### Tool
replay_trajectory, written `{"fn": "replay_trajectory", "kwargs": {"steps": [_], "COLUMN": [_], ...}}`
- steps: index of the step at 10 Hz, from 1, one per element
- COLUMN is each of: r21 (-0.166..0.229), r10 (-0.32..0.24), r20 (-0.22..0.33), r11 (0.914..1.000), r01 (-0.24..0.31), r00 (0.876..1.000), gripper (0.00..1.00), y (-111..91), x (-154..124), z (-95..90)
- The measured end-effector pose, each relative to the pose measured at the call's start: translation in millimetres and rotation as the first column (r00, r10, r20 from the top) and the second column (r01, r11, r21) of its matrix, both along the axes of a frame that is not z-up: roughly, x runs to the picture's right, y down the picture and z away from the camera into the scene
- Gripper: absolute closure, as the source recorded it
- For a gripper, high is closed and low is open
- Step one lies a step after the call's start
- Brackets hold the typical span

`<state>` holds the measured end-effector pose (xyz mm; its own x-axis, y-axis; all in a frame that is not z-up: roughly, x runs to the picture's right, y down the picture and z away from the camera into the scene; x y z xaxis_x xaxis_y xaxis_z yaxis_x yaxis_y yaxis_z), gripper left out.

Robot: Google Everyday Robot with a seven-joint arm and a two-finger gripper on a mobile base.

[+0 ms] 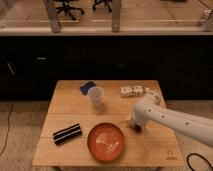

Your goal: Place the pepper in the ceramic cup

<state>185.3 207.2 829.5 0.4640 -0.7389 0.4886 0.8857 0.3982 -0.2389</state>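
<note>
Wooden tabletop [60,107] stands before a dark wall [75,60], with office chairs [67,7] beyond. At the bowl's [106,142] 12 o'clock stands the cup [95,96]. At its 2 o'clock the pincer [136,127] masks the pepper; its grip cannot be told.

A light wooden table [65,112] holds a ceramic cup [96,96] near the back, a blue object [88,87] touching it from behind, a pale packet [132,91] back right, a black striped block [67,133] front left and an orange bowl [106,141] front centre. The gripper [136,127] is down at the tabletop just right of the bowl.
</note>
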Motion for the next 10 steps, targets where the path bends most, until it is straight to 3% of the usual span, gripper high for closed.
{"fn": "replay_trajectory", "kwargs": {"steps": [5,10], "r21": [0.002,0.016], "r10": [-0.013,-0.022], "r20": [0.011,0.035], "r11": [0.9999,0.9996], "r01": [0.013,0.022], "r00": [1.0,0.999], "gripper": [0.96,1.0], "y": [1,0], "x": [-1,-5], "z": [2.8,-10.9]}}
